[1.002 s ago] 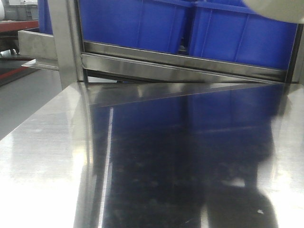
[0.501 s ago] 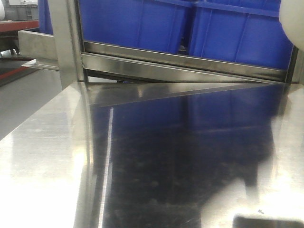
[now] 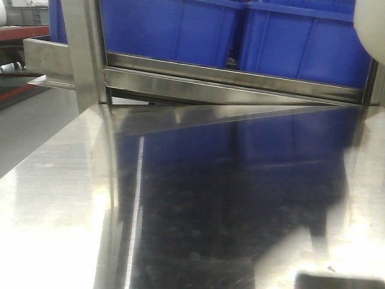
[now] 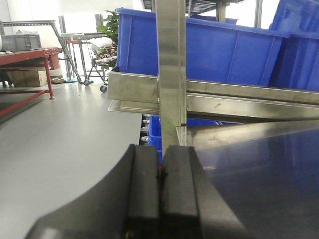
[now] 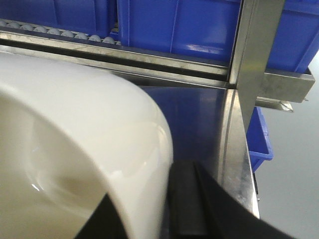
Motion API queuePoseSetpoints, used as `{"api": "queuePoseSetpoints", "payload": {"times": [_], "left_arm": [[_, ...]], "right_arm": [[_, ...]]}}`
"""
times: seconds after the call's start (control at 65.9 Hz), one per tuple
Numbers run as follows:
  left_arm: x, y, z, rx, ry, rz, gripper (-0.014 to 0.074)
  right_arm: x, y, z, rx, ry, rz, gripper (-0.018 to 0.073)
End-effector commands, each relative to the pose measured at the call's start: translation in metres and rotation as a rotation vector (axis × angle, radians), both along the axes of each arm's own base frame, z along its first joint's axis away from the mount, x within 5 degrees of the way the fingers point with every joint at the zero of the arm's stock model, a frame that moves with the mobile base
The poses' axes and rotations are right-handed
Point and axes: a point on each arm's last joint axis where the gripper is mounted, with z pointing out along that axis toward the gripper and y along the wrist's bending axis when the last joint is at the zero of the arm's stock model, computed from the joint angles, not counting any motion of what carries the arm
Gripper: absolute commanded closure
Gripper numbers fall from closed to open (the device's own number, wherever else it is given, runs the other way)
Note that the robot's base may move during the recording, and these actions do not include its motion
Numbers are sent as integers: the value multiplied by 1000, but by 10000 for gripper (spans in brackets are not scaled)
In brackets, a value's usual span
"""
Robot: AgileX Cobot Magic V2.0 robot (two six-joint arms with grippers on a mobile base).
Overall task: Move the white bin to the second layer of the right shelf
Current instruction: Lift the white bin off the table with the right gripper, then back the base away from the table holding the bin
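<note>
The white bin [image 5: 75,129], glossy cream plastic, fills the left of the right wrist view. My right gripper [image 5: 145,178] is shut on its wall, one black finger [image 5: 107,219] inside and the other outside. In the front view only a corner of the white bin [image 3: 373,24] shows at the top right edge, held above the steel tabletop [image 3: 60,198]. A rack level with small white rollers [image 5: 50,32], the shelf layer, runs just behind the bin under blue crates. My left gripper [image 4: 160,149] is shut on nothing, low at the tabletop's left edge.
Large blue crates [image 3: 180,30] fill the roller level. Steel uprights [image 5: 251,45] [image 3: 84,54] frame the rack. A smaller blue crate [image 5: 261,139] sits lower, beyond the tabletop's right edge. A red table [image 4: 25,55] and a cart stand across the grey floor on the left.
The white bin moved from the top middle-right of the front view to its right edge and lower. A dark shape came in at the bottom right. Nothing has shifted in the last half second.
</note>
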Motion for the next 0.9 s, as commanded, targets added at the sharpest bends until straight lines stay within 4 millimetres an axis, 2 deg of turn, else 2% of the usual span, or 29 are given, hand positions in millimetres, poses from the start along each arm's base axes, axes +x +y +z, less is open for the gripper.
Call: {"api": "queuePoseSetpoints", "payload": {"times": [0.0, 0.881], "left_arm": [[0, 1, -3, -23, -64, 3, 512], [0, 1, -3, -23, -64, 3, 512]], "right_arm": [[1, -1, 19, 1, -133, -9, 536], [1, -1, 19, 1, -133, -9, 536]]}}
